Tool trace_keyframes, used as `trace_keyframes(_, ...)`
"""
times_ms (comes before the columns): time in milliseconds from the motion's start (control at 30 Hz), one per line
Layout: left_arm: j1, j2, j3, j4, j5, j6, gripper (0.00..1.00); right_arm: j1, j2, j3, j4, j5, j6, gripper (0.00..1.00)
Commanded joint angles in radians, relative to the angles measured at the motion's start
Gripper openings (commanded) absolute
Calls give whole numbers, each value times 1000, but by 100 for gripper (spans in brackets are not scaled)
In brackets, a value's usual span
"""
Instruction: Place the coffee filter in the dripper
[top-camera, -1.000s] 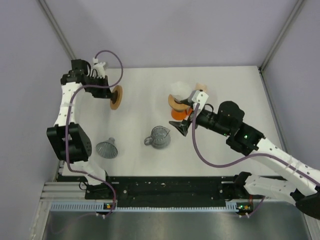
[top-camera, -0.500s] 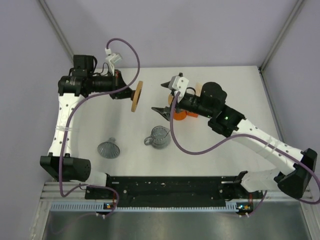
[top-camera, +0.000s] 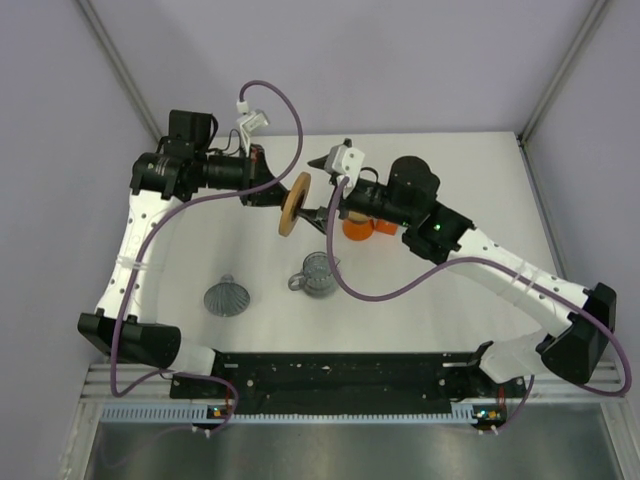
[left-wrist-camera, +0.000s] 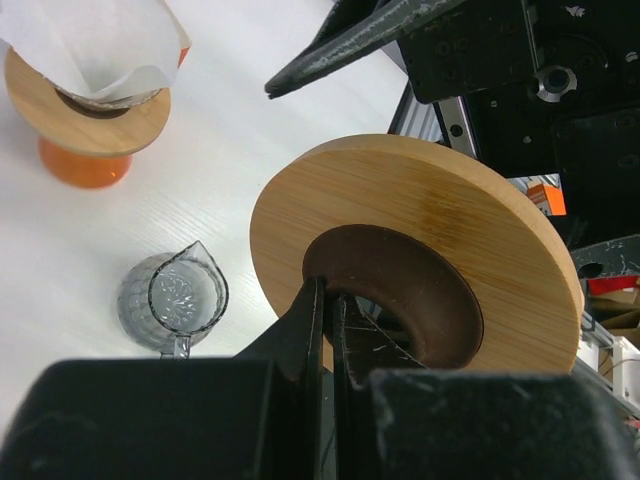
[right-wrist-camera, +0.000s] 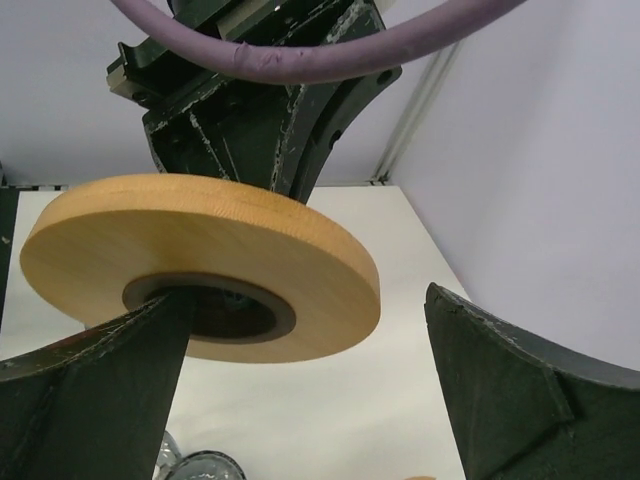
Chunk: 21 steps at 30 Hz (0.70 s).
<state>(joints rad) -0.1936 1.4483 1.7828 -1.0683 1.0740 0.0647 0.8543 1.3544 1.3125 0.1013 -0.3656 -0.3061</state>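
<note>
Left wrist view, up at 10 o'clock: white paper coffee filter (left-wrist-camera: 95, 45), seated as an open cone in the bamboo collar of an orange dripper (left-wrist-camera: 85, 165), upright on the white counter (left-wrist-camera: 230, 150). Hidden behind the right arm in the top external view, with only the orange base showing there. Seems already nested in that dripper; depth of seating impossible to tell.

Clenched on a separate wooden ring (left-wrist-camera: 420, 230): the left gripper (left-wrist-camera: 325, 300), pinching the dark inner rim and holding the ring on edge in the air above the counter, well apart from the filter. Released and spread wide: the right gripper (right-wrist-camera: 310, 300), left jaw reaching across that same ring to its central hole and right jaw outside its right edge in the right wrist view, touching nothing so far as can be seen.

Judging by looks: almost weightless, thin and limp, easily creased or torn, and apt to slip from smooth pads. Best pinched lightly at the free upper edge, clear of the collar, with just enough squeeze to hold. Never across the cone, for fear of crushing it flat. Likely to flutter or fold under quick motion, so slow carrying advisable.

Also on the counter in the top view: a grey ribbed cone (top-camera: 228, 297) toward 7 o'clock, and a glass jug (top-camera: 318, 272) at about 5 o'clock of the ring.
</note>
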Motion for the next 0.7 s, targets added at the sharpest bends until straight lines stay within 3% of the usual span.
trace_keyframes(0,-18,-19,12,45,55,-13,0,-8,17,62,57,-32,-30,96)
trace_keyframes(100,-24,-19,-2,42,52,0,0,-8,25,70,60,-58,-44,81)
trace_keyframes(233,-26,-14,-20,45,55,4,0,-11,34,85,57,-62,-45,45)
trace_keyframes(433,-23,-16,-3,31,-6,13,2,-12,32,88,25,0,-2,0)
trace_keyframes(567,14,-16,24,31,-147,3,50,-12,34,142,-99,106,54,0)
trace_keyframes(667,80,-12,29,59,-314,-57,65,-12,34,174,-239,172,100,0)
